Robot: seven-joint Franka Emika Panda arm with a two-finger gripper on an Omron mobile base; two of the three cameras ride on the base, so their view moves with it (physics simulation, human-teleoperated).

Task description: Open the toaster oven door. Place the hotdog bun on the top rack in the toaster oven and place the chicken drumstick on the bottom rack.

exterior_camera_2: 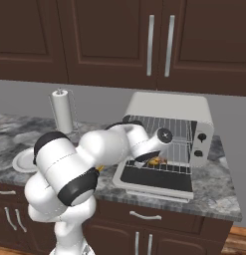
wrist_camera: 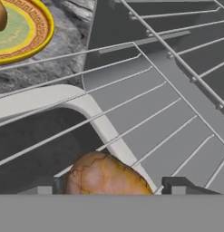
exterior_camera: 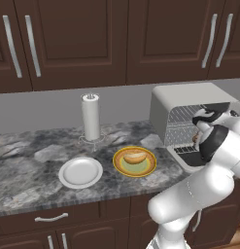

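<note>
The door (exterior_camera_2: 157, 180) was seen folded down flat in front of the toaster oven (exterior_camera_2: 167, 105), so the opening step was judged done. The step in hand was judged to be the placing of the drumstick (wrist_camera: 105, 176) on the bottom rack (exterior_camera_2: 164, 166). In the hand view the drumstick lay between the two dark fingertips of the gripper (wrist_camera: 109, 186), on the wires of a rack; the jaws were seen set apart on either side of it, with a gap at the right tip. Whether they were letting go or pressed on it could not be told from the pictures. In the right base view a small golden-brown shape sat low in the oven mouth, just beside the arm's wrist, which fitted the lower shelf; the top rack (exterior_camera_2: 159, 124) above it was seen bare. The bun (exterior_camera: 134, 157) was seen on the yellow plate (exterior_camera: 150, 168) on the counter (exterior_camera: 24, 170), well apart from the oven, beside a white plate (exterior_camera: 80, 172) and a paper towel roll (exterior_camera: 91, 116). The bun step was therefore judged not yet begun. For the next move, a clear release would be called for, then a straight withdrawal out of the oven mouth, kept low enough that the top rack was not struck and level enough that the drumstick was not dragged off the wires. After that, a reach to the yellow plate for the bun would be needed.
</note>
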